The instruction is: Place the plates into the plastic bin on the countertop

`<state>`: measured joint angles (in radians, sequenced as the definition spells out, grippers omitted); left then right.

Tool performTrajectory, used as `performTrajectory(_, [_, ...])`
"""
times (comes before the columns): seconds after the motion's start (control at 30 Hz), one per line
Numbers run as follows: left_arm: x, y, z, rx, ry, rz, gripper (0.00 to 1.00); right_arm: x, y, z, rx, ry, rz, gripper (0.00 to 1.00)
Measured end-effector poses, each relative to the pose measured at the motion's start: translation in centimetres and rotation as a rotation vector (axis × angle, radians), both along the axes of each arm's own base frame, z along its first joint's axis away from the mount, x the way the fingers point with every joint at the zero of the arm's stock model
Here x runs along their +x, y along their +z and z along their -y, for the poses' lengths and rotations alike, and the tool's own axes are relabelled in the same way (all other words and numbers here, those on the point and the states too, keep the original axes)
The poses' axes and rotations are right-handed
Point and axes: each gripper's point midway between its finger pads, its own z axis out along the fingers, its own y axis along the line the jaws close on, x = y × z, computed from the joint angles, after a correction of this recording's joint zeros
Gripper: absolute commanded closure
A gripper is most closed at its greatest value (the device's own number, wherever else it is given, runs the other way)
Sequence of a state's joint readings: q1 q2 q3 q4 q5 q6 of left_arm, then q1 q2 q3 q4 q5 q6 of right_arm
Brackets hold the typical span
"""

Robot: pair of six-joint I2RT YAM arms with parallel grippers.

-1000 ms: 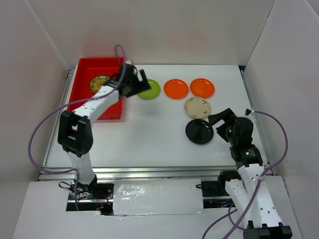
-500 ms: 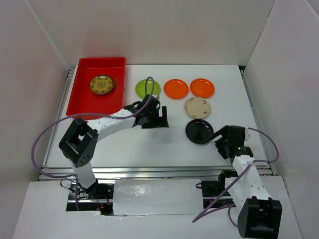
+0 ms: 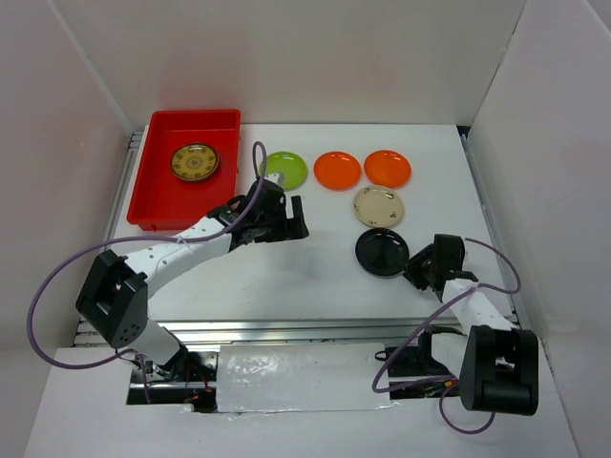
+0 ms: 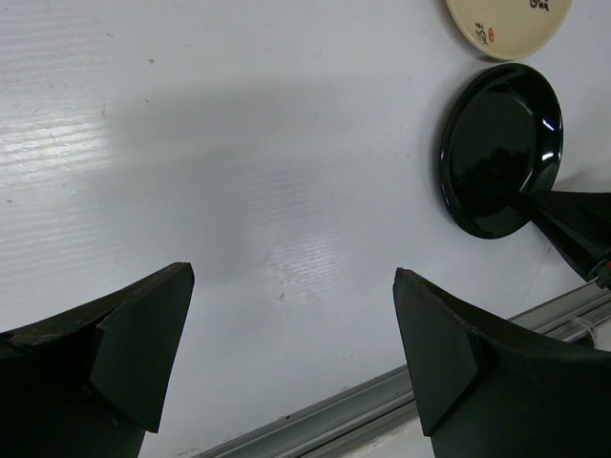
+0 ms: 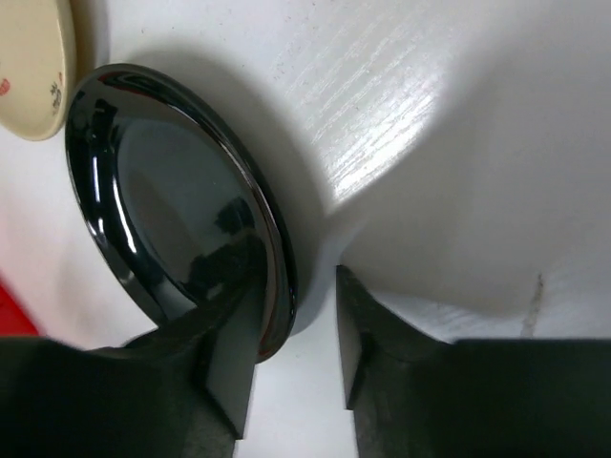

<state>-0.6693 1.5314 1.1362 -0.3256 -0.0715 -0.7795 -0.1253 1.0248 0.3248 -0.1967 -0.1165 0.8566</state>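
- Currently, right jaws are set slightly apart astride the black plate's [image 3: 382, 253] 4 o'clock rim, evidently for an edge pinch.
- Left jaws are spread wide, empty, over the table [image 3: 315, 277].
- One patterned plate [image 3: 195, 162] is lodged in the red bin [image 3: 153, 205], 10 o'clock.

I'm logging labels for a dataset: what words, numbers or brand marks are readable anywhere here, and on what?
No text can be read in any view.
Cream plate: small black and red marks near its rim, cut off by the frame and too small to read.
Olive-gold plate in the red bin: a ring pattern only, no legible characters.
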Motion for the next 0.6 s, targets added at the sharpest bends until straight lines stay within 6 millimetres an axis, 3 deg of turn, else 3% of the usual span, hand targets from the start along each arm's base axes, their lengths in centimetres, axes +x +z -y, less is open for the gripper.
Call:
performTrajectory(0.07, [0.3,-0.1,-0.6,0.005,0.004,0.001,0.01,0.2,-0.2,-0.1,0.0,0.014,-0.004,0.85])
performTrajectory(0.13, [0.5,-0.5,-1.3,0.009,0.014,-0.01,0.01,0.3,-0.5,-0.2,0.008,0.019,-0.018,1.0])
performTrajectory(0.4, [0.0,-1.8,-2.6,0.018,0.028,-0.043,0.01,0.6,0.8,-1.3,-0.004,0.085,0.021,1.0])
performTrajectory(0.5, [-0.4,-1.0,-2.0,-0.024,-0.006,-0.027,0.01,0.0,2.6,-3.2,-0.037,0.173,0.057,1.0])
performTrajectory(0.6, [-0.9,0.0,-1.2,-0.076,-0.061,-0.008,0.01,0.0,5.6,-5.4,-0.052,0.264,0.119,1.0])
